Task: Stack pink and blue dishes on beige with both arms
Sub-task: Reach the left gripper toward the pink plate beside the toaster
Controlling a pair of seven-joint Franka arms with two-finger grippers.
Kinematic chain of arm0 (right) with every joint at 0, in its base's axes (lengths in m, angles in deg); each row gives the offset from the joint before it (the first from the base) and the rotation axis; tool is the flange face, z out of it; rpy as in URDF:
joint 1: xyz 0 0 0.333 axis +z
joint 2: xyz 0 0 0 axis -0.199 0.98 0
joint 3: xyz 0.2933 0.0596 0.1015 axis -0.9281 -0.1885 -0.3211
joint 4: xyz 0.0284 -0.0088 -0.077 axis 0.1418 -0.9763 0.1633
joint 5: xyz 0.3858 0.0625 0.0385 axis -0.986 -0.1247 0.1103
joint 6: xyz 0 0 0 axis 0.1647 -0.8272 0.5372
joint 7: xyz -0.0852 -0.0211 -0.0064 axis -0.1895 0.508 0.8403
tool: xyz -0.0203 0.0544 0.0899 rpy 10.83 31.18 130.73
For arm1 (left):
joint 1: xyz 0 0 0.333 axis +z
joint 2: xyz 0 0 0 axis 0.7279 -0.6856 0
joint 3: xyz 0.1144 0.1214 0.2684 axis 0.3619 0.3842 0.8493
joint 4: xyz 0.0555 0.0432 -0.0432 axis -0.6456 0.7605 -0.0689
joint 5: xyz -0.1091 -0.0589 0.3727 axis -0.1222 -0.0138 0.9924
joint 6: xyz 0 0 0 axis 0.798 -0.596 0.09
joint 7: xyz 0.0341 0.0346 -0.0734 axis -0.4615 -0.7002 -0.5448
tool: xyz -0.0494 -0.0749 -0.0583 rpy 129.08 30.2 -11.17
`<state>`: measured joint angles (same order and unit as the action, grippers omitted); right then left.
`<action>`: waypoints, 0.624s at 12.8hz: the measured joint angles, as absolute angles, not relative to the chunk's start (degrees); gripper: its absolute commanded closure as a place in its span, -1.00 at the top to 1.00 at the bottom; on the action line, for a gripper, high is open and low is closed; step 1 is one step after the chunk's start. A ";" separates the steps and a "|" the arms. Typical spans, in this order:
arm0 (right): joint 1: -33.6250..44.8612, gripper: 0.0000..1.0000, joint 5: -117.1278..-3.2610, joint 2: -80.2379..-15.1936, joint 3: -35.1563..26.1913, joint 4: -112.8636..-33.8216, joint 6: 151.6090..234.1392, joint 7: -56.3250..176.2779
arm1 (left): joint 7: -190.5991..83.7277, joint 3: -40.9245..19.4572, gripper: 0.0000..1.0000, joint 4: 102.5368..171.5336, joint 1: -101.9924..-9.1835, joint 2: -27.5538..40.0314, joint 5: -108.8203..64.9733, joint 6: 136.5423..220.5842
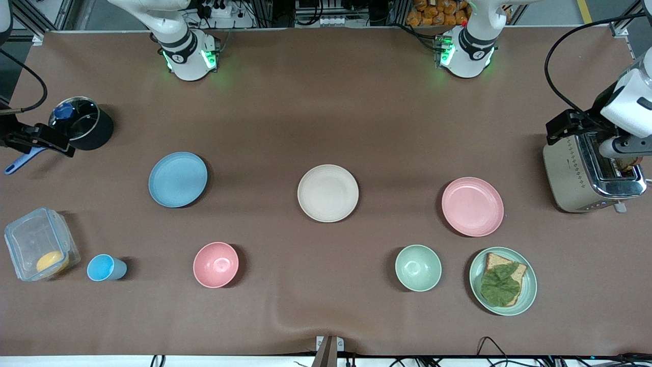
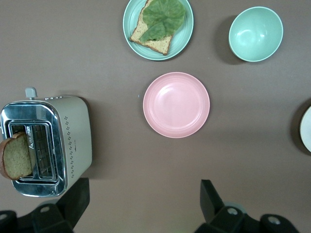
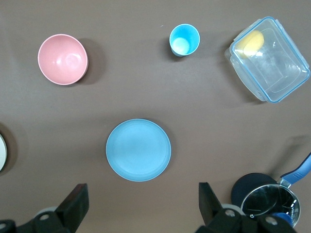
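Observation:
Three flat plates lie in a row across the middle of the table: the light blue plate [image 1: 178, 179] toward the right arm's end, the beige plate [image 1: 328, 193] in the centre, the pale pink plate [image 1: 472, 206] toward the left arm's end. All three are bare and apart. My left gripper [image 2: 144, 194] hangs open high over bare table between the toaster and the pink plate [image 2: 176, 105]. High over the table beside the blue plate [image 3: 138, 150], my right gripper [image 3: 143, 201] is open too. Neither holds anything.
Nearer the front camera stand a pink bowl [image 1: 216, 264], a small blue cup [image 1: 104, 267], a clear lidded box [image 1: 41, 244], a green bowl [image 1: 418, 267] and a green plate [image 1: 531, 285] with bread and a leaf. A lidded pot [image 1: 81, 122] and a toaster [image 1: 580, 173] flank the ends.

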<state>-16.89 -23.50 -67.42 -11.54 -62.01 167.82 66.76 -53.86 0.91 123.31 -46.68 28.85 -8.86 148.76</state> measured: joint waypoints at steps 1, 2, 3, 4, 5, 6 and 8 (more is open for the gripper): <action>-16.89 1.00 -23.50 -67.42 -11.54 -62.01 167.80 66.76 | -53.88 0.83 1.00 123.27 -46.72 29.08 -8.86 148.44; -16.89 1.00 -23.50 -67.42 -11.54 -62.01 167.77 66.76 | -53.88 0.78 1.00 123.26 -46.73 29.32 -8.86 148.07; -16.89 1.00 -23.50 -67.42 -11.54 -62.01 167.73 66.76 | -53.88 0.78 1.00 123.25 -46.74 29.48 -8.86 147.87; -16.89 1.00 -23.50 -67.42 -11.54 -62.01 167.65 66.76 | -53.88 0.78 1.00 123.26 -46.73 29.48 -8.86 147.78; -16.89 1.00 -23.50 -67.42 -11.54 -62.01 167.65 66.76 | -53.88 0.82 1.00 123.42 -46.70 29.28 -8.86 147.67; -16.89 1.00 -23.50 -67.42 -11.54 -62.02 167.64 66.76 | -53.88 0.87 1.00 123.90 -46.62 28.78 -8.86 147.65; -16.89 1.00 -23.50 -67.43 -11.56 -62.03 167.63 66.76 | -53.89 1.02 1.00 127.79 -45.94 27.40 -8.87 151.58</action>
